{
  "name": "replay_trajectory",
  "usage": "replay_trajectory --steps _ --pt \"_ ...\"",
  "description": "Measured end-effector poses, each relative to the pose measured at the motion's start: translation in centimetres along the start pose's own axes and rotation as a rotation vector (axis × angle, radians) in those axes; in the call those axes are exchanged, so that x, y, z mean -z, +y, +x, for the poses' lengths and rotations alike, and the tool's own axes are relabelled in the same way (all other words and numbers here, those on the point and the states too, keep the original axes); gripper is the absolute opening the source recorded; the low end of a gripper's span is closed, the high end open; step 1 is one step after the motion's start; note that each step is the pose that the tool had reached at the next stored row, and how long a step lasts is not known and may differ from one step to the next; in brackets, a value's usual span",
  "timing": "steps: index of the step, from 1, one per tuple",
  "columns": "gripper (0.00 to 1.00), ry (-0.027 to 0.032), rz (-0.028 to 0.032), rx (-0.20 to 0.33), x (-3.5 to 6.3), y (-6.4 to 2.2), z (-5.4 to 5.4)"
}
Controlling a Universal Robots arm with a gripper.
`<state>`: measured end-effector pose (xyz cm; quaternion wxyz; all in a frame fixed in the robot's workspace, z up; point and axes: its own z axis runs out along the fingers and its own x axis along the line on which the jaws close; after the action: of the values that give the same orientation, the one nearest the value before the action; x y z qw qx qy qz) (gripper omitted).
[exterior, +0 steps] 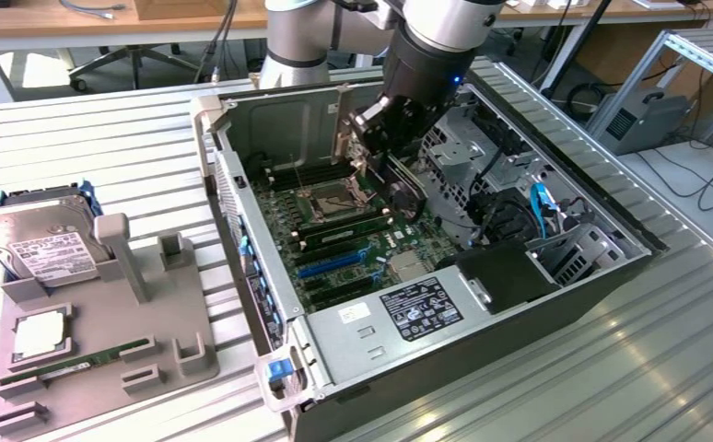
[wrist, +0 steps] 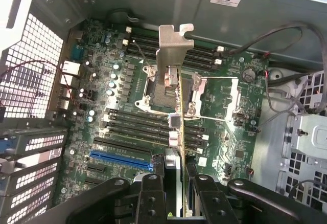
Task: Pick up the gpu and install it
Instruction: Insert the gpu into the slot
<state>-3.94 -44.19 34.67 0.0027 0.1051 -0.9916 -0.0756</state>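
Observation:
The gpu (wrist: 178, 106) hangs edge-on between my fingers (wrist: 153, 188), its silver bracket (wrist: 171, 47) pointing away from the wrist. My gripper (wrist: 179, 175) is shut on the card. In the exterior view the gripper (exterior: 384, 138) is inside the open computer case (exterior: 224, 175), holding the gpu (exterior: 408, 184) above the motherboard (exterior: 332, 230) near the CPU socket (exterior: 330, 198). The card is clear of the board. The blue expansion slot (wrist: 120, 158) lies off to one side of the card; the same blue slot (exterior: 332, 264) is nearer the power supply in the exterior view.
A power supply (exterior: 421, 308) and cables (exterior: 541, 207) fill the case's near end, and a drive cage (exterior: 455, 138) stands beside the gripper. On the exterior view's left, a grey fixture (exterior: 147, 341) holds a hard drive (exterior: 37, 239), a memory stick (exterior: 74, 359) and a processor (exterior: 40, 333).

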Motion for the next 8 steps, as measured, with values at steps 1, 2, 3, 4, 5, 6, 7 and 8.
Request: replay_trajectory --steps 1,2,3,4,5,6,7,8 --pt "0.27 0.0004 0.0 0.003 0.0 0.0 0.0" --pt "0.27 0.0008 0.0 0.005 0.0 0.0 0.0" --pt "0.27 0.0012 -0.0001 0.008 0.0 0.0 0.0" --pt "0.27 0.0016 -0.0001 0.01 0.0 0.0 0.0" --pt "0.27 0.0019 -0.0001 0.012 0.0 0.0 0.0" --pt "0.27 0.0024 -0.0001 0.015 0.0 0.0 0.0" --pt "0.27 0.0027 -0.0001 0.018 0.0 0.0 0.0" --pt "0.27 0.0031 -0.0002 0.02 0.0 0.0 0.0"
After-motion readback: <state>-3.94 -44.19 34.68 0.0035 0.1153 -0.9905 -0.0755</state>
